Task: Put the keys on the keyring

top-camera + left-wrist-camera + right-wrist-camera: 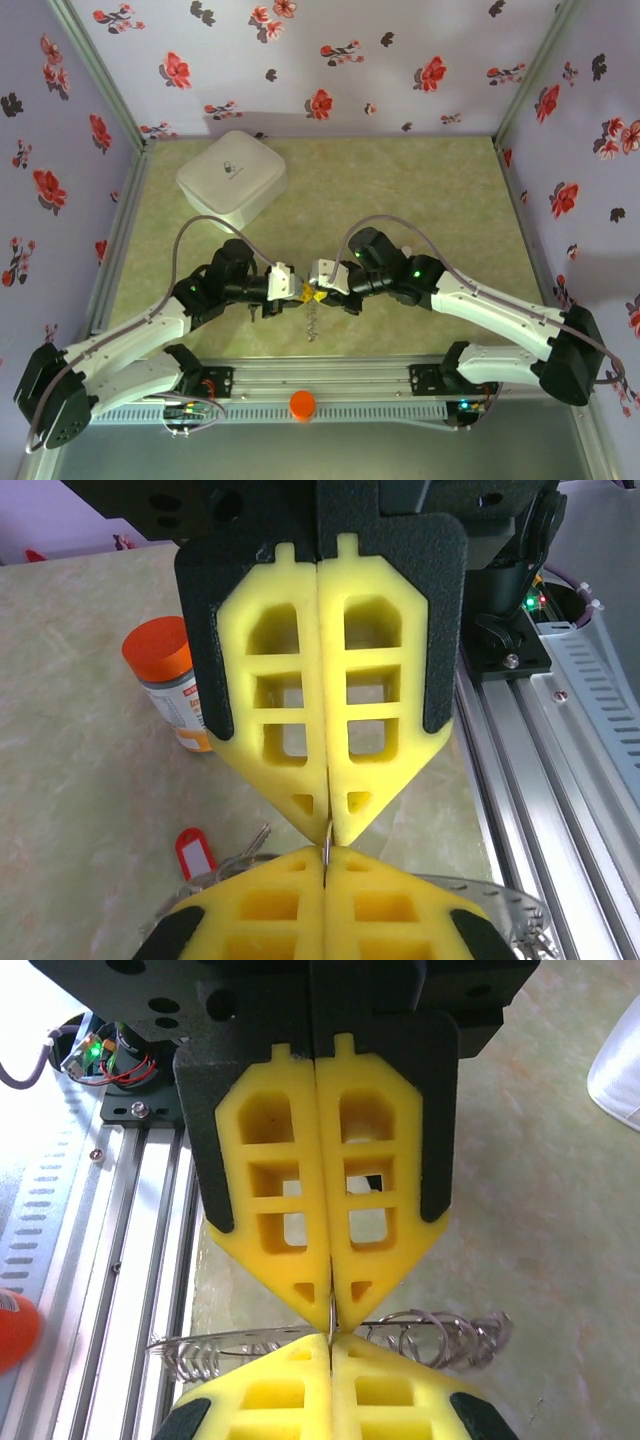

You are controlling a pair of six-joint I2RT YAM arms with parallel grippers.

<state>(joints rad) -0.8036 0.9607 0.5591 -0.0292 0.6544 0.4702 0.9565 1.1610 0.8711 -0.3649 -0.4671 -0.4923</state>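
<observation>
Floral-walled cell, green tabletop: grippers meet tip to tip at near-edge centre.
Both closed: left gripper and right gripper nip one thin metal sliver of the keyring, its coiled rim spreading either side of the tips. Just beside them, the red-tagged key lies on the tabletop.

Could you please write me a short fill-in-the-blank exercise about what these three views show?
1. The left gripper and the right gripper meet tip to tip on the keyring, both with jaws ____.
2. The pill bottle has a cap coloured ____.
3. The key tag lying near the bottle is ____.
4. The square box at the back of the table is ____.
Missing words: shut; orange; red; white.
</observation>
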